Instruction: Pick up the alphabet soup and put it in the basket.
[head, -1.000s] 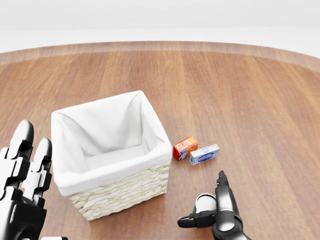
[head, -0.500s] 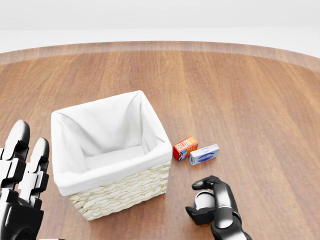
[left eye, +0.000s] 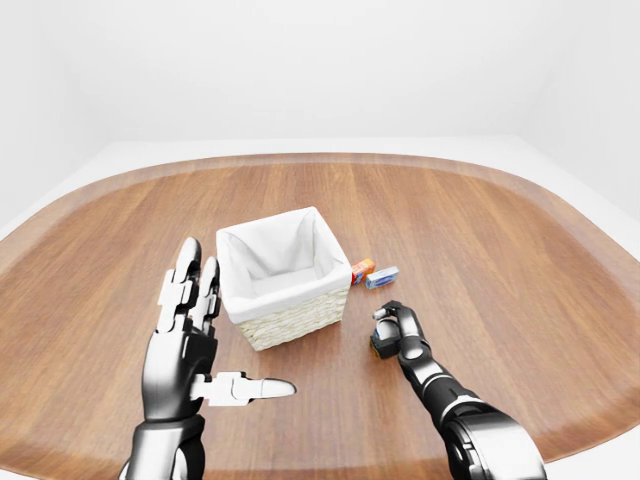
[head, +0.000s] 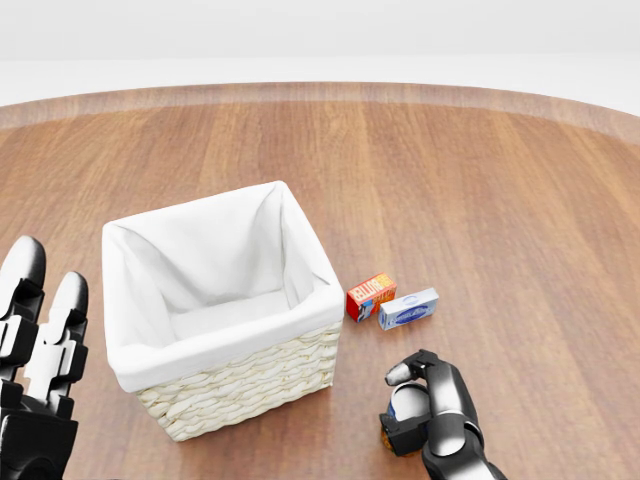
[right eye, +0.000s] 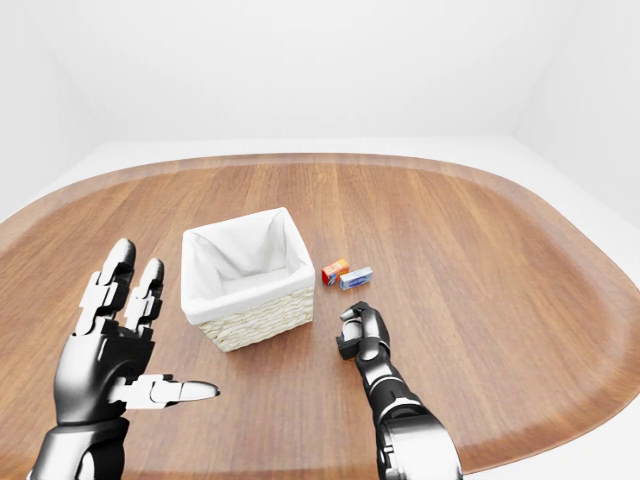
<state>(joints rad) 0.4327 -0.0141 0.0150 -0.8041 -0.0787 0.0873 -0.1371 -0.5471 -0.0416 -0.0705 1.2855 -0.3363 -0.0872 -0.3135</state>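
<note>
Alphabet soup, a small can (head: 405, 402), stands on the wooden table (head: 520, 220) near the robot, to the right of the basket and mostly hidden by the fingers wrapped around it. Only its pale top and a sliver of its lower edge show. The right robot hand (head: 428, 408) is closed around the can, fingers curled over the top and side.

To the left, apart from the can, sits the basket (head: 240, 385), a square wicker one with a white cloth lining; nothing shows inside it. Just beyond the can, farther from the robot, lie two small boxes side by side: an orange-red box (head: 370, 296) close to the basket's right corner, and a blue and white box (head: 408, 309) touching or nearly touching it on the right.

The left robot hand (left eye: 190, 335) is raised left of the basket, fingers straight and spread, thumb pointing right, holding nothing.

The task looks to be at the grasp: the can is gripped, but whether it has left the table cannot be told. Lifting it, carrying it left over the rim and letting go are all left to do.

A second ago the right fingers stood open beside the can; since then they have curled shut over it. The left hand has moved a little further left in the head view. The basket and boxes have not moved.
</note>
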